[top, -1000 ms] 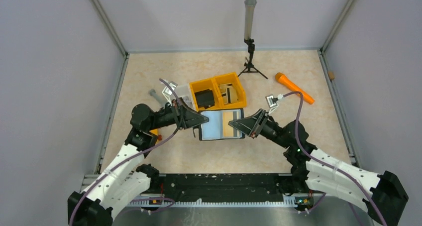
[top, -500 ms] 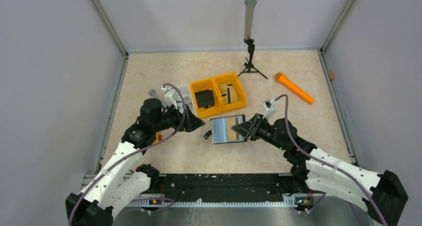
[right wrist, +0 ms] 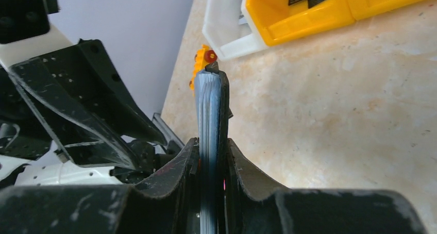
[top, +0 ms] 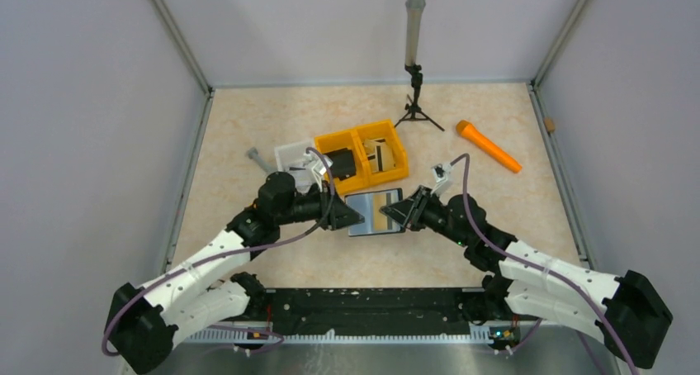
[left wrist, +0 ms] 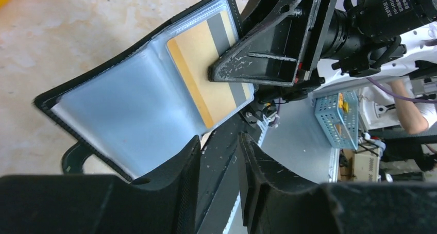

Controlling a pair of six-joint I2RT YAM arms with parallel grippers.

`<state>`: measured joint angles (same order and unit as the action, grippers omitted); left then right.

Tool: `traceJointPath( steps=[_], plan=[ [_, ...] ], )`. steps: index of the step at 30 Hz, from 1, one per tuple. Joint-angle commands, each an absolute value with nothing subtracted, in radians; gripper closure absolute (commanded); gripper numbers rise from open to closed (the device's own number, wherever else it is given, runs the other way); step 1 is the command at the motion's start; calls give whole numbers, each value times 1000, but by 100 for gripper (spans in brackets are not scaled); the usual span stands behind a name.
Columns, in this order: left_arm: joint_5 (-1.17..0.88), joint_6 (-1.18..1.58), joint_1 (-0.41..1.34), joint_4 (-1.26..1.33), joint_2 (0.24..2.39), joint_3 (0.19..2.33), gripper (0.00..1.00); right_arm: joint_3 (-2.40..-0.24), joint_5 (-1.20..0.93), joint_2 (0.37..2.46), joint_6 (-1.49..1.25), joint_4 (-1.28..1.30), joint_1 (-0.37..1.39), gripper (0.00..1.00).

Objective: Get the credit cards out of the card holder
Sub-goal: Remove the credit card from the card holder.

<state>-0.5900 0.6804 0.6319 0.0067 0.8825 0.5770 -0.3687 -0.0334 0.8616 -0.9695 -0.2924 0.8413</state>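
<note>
Now that the left claw (top: 355, 218) has been reopened and returned empty, the black folding card holder (top: 373, 212) is clamped open above the bench (top: 248, 127) by the right claw (right wrist: 212, 144); its tan striped card (left wrist: 203, 74) remains sleeved.

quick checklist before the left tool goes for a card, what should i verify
1. The right tool is clamped on the card holder edge: ok
2. The holder is open, with its sleeves facing the left tool: ok
3. A tan card with a grey stripe sits in a clear sleeve: ok
4. The left tool is gripping a card: not ok, jaws apart with nothing between them
5. More cards in the other sleeves: cannot tell
</note>
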Motion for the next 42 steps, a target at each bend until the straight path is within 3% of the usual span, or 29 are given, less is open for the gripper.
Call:
traceJointPath(
  steps=[1, 13, 23, 27, 33, 37, 42],
  plan=[
    [-589, 752, 678, 233, 946, 567, 66, -397, -77, 859, -998, -418, 840, 99],
    [-590, 754, 695, 236, 1069, 606, 65, -368, -144, 856, -1073, -516, 842, 98],
    [-691, 865, 692, 482, 1077, 548, 72, -340, -166, 856, -1131, -573, 841, 98],
    [-698, 886, 691, 510, 1081, 538, 63, -319, -172, 849, -1170, -620, 841, 98],
    [-724, 924, 690, 584, 1089, 519, 62, -285, -175, 836, -1216, -715, 841, 99],
    [-760, 991, 689, 684, 1123, 508, 68, -274, -184, 840, -1230, -760, 841, 98],
    [-770, 1074, 689, 795, 1167, 497, 90, -281, -192, 854, -1217, -746, 841, 93]
  ],
)
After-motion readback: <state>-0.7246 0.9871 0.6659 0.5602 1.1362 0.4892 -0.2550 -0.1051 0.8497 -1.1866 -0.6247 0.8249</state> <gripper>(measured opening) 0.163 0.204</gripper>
